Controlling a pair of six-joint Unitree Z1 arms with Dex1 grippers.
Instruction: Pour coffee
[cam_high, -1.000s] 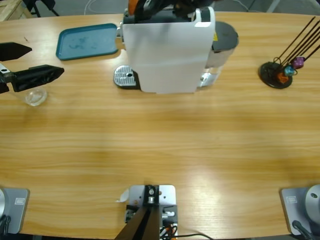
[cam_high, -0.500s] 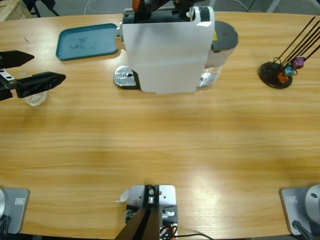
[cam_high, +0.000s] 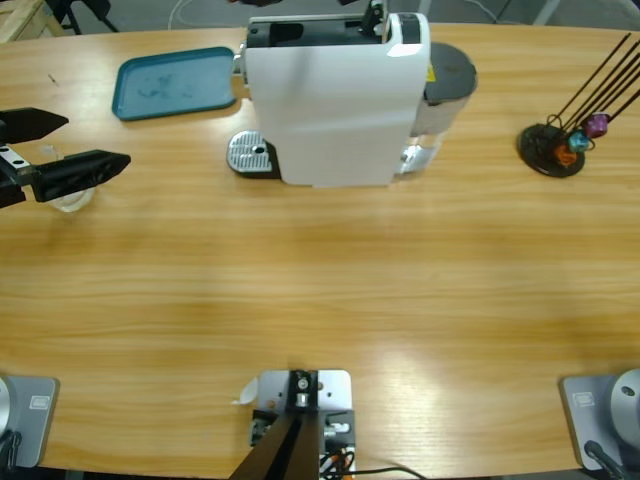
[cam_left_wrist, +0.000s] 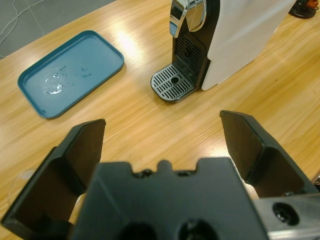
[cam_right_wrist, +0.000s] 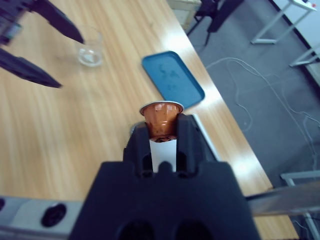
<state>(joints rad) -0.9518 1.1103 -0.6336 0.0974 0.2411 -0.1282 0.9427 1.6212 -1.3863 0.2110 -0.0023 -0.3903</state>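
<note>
No coffee shows in any view. A white coffee machine (cam_high: 335, 100) stands at the table's back middle, its metal drip grate (cam_left_wrist: 172, 82) bare. My right gripper (cam_right_wrist: 162, 126) is shut on a copper-orange capsule (cam_right_wrist: 161, 112), held above the machine's top; it is out of the high view. At the table's left edge my left gripper (cam_high: 95, 140) stands open, jaws wide apart and empty. A small clear glass (cam_high: 70, 195) sits on the table partly under its nearer jaw, and the right wrist view also shows the glass (cam_right_wrist: 90, 48) looking empty.
A teal tray (cam_high: 175, 82) lies at the back left, wet with a few drops. A black capsule stand (cam_high: 560, 140) with thin rods and a few coloured capsules sits at the right. Bare wood spreads across the table's front half.
The right gripper with the capsule has risen out of the high view's top edge. The left gripper has shifted slightly towards the table's front, over the glass.
</note>
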